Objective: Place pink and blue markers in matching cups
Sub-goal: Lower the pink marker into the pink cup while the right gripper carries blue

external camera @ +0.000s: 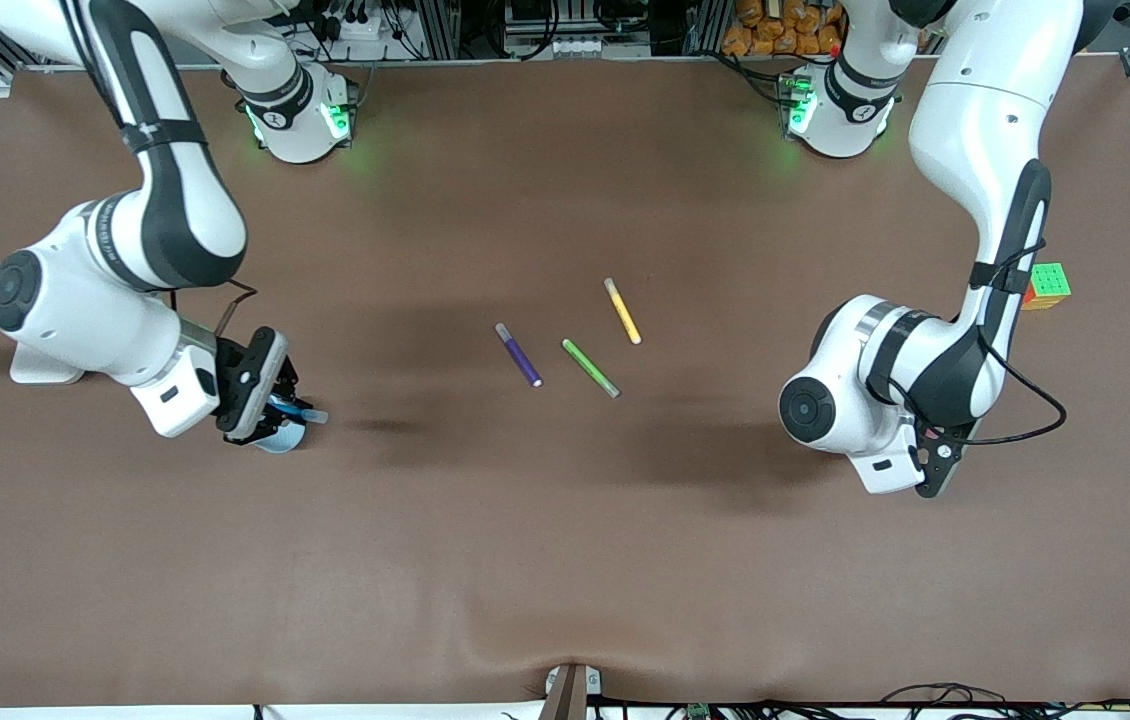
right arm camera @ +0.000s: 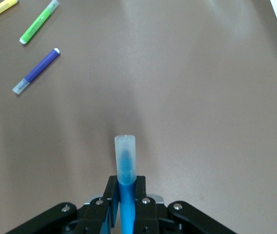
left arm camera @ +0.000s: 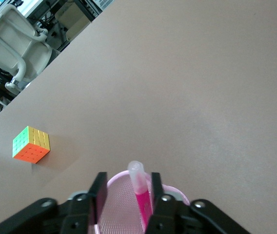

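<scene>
Left wrist view had my left fingers [left arm camera: 128, 195] parted around the pink marker [left arm camera: 139, 187], which stood in the pink cup [left arm camera: 116, 207]. My right fingers [right arm camera: 127, 187] clenched the blue marker [right arm camera: 126, 163] over the blue cup [external camera: 280, 436].

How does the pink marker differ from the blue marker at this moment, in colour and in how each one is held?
The pink marker is magenta with a pale tip; the blue marker is bright blue with a frosted grey end. The pink marker stands in the pink cup, between the parted jaws of the left gripper; the blue marker is clamped in the shut jaws of the right gripper, above the blue cup. Both are slim pens.
</scene>
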Robot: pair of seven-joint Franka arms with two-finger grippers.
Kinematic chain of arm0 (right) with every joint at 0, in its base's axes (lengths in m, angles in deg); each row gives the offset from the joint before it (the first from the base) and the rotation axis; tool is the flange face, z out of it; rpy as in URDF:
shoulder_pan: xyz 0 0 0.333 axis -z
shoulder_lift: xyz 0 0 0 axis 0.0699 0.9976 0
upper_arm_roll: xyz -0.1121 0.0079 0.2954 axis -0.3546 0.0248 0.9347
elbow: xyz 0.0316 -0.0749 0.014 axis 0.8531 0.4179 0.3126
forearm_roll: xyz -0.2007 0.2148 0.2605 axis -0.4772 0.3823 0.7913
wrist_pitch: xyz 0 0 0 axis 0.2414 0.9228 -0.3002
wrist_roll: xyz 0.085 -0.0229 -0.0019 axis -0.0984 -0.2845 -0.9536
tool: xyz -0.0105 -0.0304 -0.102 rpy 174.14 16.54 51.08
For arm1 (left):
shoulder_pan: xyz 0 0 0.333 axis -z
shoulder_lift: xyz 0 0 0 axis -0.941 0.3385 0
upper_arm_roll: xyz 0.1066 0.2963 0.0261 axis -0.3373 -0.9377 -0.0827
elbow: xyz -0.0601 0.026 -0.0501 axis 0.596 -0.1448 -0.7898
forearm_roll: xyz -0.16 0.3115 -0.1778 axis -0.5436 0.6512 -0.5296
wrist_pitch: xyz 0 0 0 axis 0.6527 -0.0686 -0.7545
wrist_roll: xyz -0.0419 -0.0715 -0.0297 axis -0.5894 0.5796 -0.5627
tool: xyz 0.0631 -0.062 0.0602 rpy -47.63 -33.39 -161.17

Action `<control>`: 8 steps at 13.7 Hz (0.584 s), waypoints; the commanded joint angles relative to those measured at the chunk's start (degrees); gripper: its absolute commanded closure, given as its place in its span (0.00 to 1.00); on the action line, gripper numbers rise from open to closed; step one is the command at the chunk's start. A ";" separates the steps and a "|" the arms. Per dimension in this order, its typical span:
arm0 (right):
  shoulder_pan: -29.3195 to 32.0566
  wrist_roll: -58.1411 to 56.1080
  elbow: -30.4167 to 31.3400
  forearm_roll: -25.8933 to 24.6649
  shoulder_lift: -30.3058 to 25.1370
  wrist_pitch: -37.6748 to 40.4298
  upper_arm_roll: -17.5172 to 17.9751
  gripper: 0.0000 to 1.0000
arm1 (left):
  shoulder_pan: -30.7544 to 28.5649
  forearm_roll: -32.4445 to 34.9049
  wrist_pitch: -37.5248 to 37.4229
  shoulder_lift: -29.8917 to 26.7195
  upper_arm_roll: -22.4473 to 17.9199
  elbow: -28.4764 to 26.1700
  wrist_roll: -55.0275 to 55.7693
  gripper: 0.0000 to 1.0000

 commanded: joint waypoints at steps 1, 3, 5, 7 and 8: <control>1.98 -5.87 1.94 3.28 -1.32 0.14 0.82 1.00 | 0.09 -0.64 -1.28 -2.14 0.39 0.56 -3.78 0.00; 3.03 -7.12 1.94 3.46 -1.32 0.84 0.82 1.00 | 0.01 -2.57 -1.20 -3.36 1.08 0.48 -4.65 0.00; 3.74 -11.05 1.94 6.08 -1.24 2.33 0.74 1.00 | -0.96 -6.43 -1.20 -4.51 2.75 1.79 -9.28 0.00; 4.88 -15.71 2.03 7.94 -0.89 2.78 0.74 1.00 | -1.05 -11.95 -0.93 -4.51 2.76 4.86 -15.97 0.00; 5.32 -17.82 2.03 8.90 -0.71 3.13 0.74 1.00 | -1.05 -14.51 -0.84 -4.51 2.85 6.53 -18.26 0.00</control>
